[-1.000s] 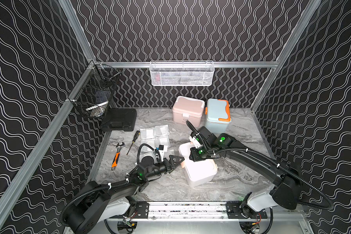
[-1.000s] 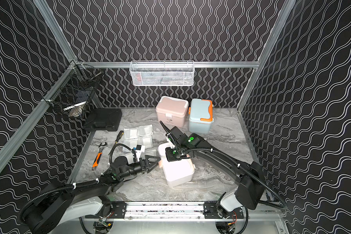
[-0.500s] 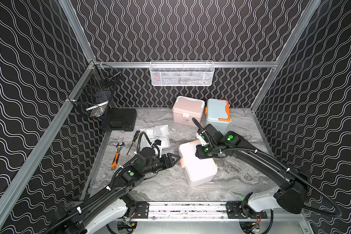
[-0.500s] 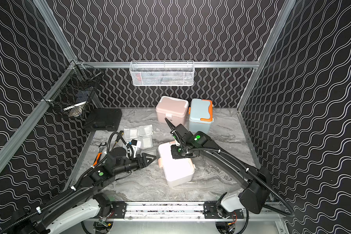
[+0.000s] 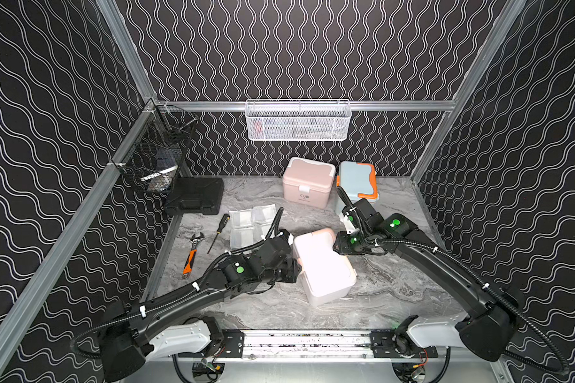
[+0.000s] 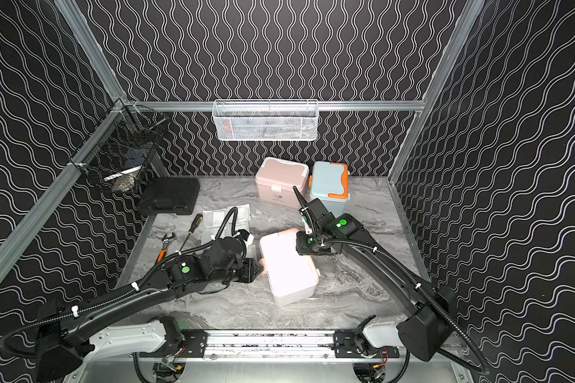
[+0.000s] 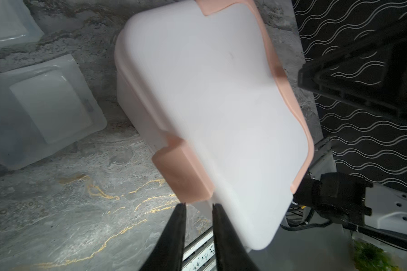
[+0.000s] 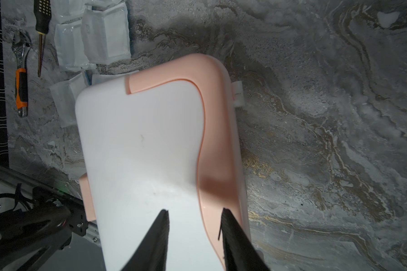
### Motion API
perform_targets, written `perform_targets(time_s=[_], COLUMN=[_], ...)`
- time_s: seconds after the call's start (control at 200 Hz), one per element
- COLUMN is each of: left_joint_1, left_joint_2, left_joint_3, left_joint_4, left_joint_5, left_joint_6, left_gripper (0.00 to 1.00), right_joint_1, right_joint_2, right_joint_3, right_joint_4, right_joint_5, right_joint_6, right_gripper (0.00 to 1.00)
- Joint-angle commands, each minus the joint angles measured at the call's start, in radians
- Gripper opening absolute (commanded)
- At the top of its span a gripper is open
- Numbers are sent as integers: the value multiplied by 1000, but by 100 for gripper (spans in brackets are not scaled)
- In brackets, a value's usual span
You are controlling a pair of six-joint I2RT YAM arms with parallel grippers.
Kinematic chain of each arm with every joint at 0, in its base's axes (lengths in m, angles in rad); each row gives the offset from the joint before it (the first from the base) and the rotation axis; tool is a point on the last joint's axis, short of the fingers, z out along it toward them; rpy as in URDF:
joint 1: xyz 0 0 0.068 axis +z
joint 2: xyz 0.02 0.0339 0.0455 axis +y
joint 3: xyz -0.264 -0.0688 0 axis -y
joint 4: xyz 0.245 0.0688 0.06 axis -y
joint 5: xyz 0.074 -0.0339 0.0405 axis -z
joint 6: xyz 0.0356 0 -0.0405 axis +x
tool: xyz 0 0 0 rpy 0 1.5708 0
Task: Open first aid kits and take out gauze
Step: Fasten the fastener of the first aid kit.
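White wavy lines cross the black walls (image 5: 296,49), gold veins the grey marbled table (image 5: 395,282), the white kit (image 5: 322,265) has peach trim, another kit (image 5: 307,182) is pink, the blue-grey kit (image 5: 357,179) has orange trim, and the screwdriver (image 8: 42,23) handle seems black speckled yellow.

The white kit (image 5: 322,265) at the left claw's (image 7: 197,205) tips is smooth, faintly glossy plastic; its latch (image 7: 183,173) is matt peach plastic. The claw's fingers (image 7: 172,234) are matt black. Just beyond the claw, the gauze packets (image 5: 251,222) sit in shiny clear film. The table (image 5: 395,282) under the claw looks like polished grey marble. Farther off, a wrench (image 5: 191,252) shows bright metal and an orange grip.
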State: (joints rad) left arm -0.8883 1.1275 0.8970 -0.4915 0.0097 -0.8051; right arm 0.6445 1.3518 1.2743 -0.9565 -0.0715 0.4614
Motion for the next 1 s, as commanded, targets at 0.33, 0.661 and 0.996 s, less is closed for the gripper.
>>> perform_targets(time_s=[0.33,0.661,0.996], left_joint_1=[-1,-2,0], left_joint_2=[58,96,112], left_joint_3=[63,42,3], left_joint_4=[-26,-11,17], left_joint_5=[-50,-48,-59], left_joint_6=[52,50,45], left_gripper=[29,30,29], right_joint_1=[-14,-19,-22], right_joint_2=[-29,-29,-29], right_joint_3=[-31,-47,-47], right_joint_4=[-4,-1,0], right_joint_5=[-28,-34,-40], right_joint_6=[-3,-4,-3], right_gripper=[39,42,42])
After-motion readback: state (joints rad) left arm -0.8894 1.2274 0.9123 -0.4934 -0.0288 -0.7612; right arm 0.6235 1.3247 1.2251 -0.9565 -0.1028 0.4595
